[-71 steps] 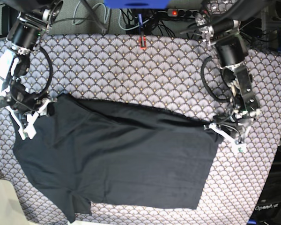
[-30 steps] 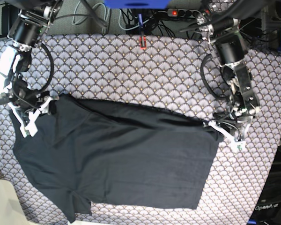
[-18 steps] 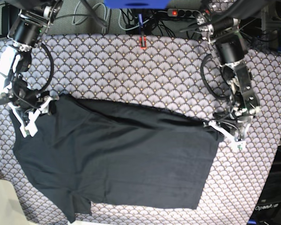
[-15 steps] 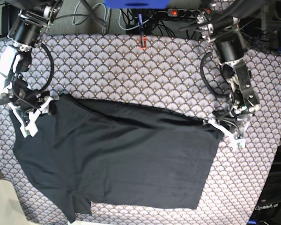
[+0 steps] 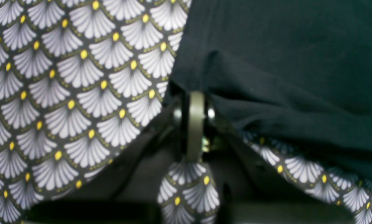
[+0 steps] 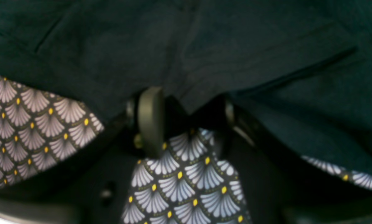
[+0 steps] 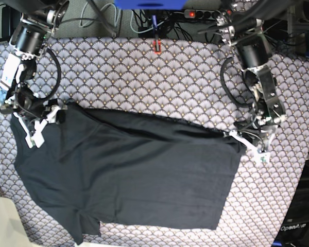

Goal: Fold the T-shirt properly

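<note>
The black T-shirt (image 7: pixel 139 175) lies spread on the scallop-patterned cloth, with a sleeve at the lower left. At its right upper corner my left gripper (image 7: pixel 245 142) is shut on the hem. In the left wrist view the fabric (image 5: pixel 282 62) is pinched at the tips of the closed left gripper (image 5: pixel 195 102). My right gripper (image 7: pixel 41 126) sits at the shirt's left upper corner. Its fingers (image 6: pixel 150 121) stand apart in the right wrist view, and the shirt's edge (image 6: pixel 186 46) dips between them.
The grey patterned cloth (image 7: pixel 144 77) covers the table. An orange clip (image 7: pixel 156 47) sits on its far edge, with a power strip (image 7: pixel 198 14) and cables behind. The table's edge runs close to the shirt at the left and bottom.
My right gripper has shifted slightly down and toward the shirt's corner, and its jaws have narrowed. The left gripper has kept its hold on the hem and barely moved.
</note>
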`<state>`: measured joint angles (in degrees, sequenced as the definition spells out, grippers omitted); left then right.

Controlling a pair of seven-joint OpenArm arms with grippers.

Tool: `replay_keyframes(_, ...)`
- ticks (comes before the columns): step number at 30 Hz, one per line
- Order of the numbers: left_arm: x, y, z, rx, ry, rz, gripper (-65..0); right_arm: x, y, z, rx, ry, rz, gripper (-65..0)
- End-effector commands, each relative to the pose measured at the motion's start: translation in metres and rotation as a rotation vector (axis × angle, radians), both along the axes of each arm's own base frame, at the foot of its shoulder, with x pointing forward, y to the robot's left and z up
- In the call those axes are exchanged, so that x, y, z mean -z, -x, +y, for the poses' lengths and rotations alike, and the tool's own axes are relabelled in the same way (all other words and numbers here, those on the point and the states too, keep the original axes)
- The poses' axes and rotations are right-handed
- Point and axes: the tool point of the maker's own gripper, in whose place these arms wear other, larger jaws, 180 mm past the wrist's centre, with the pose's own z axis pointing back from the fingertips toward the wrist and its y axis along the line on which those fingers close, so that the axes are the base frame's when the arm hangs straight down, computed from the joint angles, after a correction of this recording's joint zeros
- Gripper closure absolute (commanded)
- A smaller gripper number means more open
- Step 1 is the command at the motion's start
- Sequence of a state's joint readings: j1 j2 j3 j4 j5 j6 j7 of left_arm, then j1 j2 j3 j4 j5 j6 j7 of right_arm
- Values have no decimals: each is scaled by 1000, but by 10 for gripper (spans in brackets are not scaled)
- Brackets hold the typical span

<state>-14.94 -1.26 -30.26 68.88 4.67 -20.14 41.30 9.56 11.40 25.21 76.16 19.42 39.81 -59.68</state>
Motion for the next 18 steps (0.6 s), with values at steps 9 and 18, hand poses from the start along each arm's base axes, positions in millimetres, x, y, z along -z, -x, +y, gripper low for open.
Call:
replay_keyframes(9,-24,-18,4,-3,-7,-78,0,-31,-36,19,-98,23,-131,-27)
replay_keyframes(18,-37,-30,4,-6,-6,-110,0,-71,-79,34,-171,54,-238,-26)
